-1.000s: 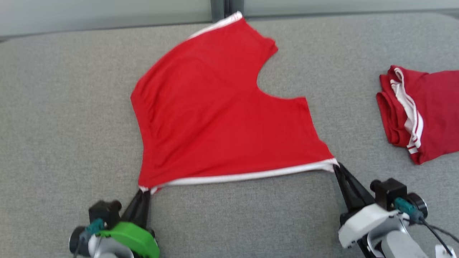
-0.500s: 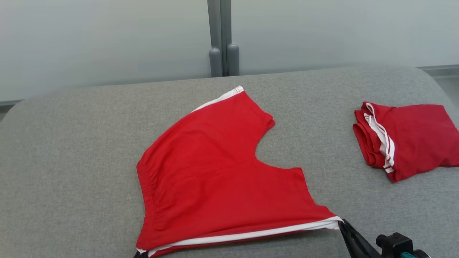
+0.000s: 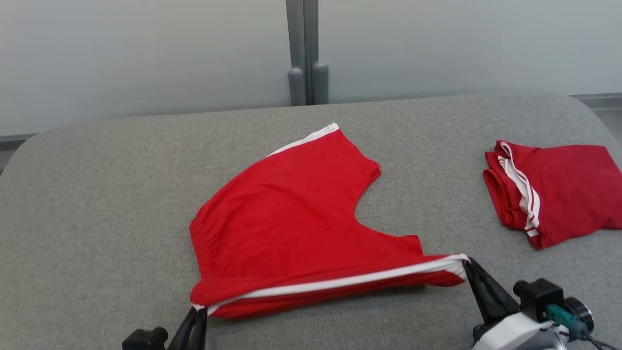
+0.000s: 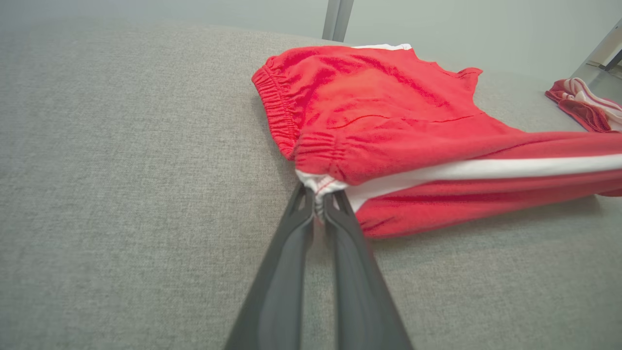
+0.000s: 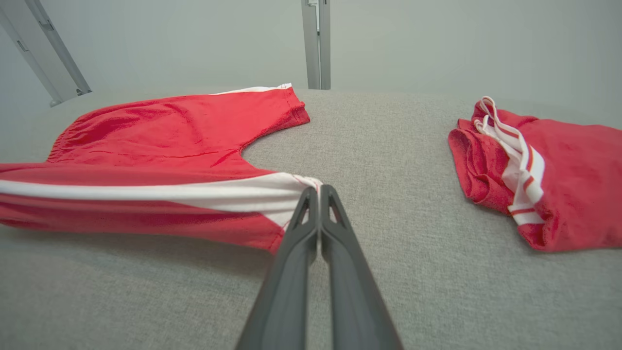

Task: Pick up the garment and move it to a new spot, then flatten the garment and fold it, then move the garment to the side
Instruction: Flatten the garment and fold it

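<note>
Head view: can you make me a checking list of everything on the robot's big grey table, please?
Surface: grey padded surface, flat, no marks seen.
Job's things: red shorts spread out in the middle; the near edge with the white stripe is raised off the surface, stretched between the two grippers.
Clutter: folded red garment with white stripes, lying apart at the right.
Grippers: left gripper shut on the waistband corner; right gripper shut on the leg-hem corner.
Cables: teal plug with a thin dark lead at the right wrist, clear of the cloth.
Surroundings: pale wall behind, with a grey post.
</note>
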### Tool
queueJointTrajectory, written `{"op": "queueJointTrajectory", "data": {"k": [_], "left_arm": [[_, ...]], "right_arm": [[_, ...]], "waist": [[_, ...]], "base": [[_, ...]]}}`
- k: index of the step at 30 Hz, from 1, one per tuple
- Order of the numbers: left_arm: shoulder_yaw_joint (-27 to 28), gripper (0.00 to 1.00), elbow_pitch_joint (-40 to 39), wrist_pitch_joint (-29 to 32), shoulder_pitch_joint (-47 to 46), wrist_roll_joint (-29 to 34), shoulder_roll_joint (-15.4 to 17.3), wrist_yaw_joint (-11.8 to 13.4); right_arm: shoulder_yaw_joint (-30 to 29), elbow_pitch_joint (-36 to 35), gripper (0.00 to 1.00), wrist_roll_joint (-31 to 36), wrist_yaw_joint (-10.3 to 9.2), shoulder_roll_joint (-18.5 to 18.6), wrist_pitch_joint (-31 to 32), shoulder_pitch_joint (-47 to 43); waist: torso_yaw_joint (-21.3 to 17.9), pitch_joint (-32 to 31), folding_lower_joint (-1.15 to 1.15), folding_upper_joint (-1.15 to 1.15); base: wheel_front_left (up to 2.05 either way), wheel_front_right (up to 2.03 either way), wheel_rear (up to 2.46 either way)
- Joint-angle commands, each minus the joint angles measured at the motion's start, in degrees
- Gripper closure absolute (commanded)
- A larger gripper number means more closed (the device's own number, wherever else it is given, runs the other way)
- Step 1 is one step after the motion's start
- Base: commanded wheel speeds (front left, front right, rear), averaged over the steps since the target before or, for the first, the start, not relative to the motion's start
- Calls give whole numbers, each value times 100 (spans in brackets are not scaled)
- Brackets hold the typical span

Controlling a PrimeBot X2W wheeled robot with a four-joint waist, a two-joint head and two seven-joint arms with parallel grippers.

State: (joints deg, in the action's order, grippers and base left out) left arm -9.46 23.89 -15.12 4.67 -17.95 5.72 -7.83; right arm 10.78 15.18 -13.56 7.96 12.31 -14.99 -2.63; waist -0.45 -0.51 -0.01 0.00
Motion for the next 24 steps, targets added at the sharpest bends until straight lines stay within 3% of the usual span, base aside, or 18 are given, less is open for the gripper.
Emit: {"op": "queueJointTrajectory", "data": {"k": [1,17,24], "left_arm": [[47,100,-51,3,-266,-32,50,60],[226,100,316,4,-2540,14,-245,53],[-180,100,408,4,-3054,-361,-260,51]], "right_arm": [[-48,110,100,49,-87,108,-22,273],[132,2025,100,707,-61,206,45,4150],[204,2864,100,943,-61,258,44,5343]], "waist": [[178,295,1,0],[1156,2122,1,0],[1478,2680,1,0]], "base": [[0,0,0],[0,0,0],[0,0,0]]}}
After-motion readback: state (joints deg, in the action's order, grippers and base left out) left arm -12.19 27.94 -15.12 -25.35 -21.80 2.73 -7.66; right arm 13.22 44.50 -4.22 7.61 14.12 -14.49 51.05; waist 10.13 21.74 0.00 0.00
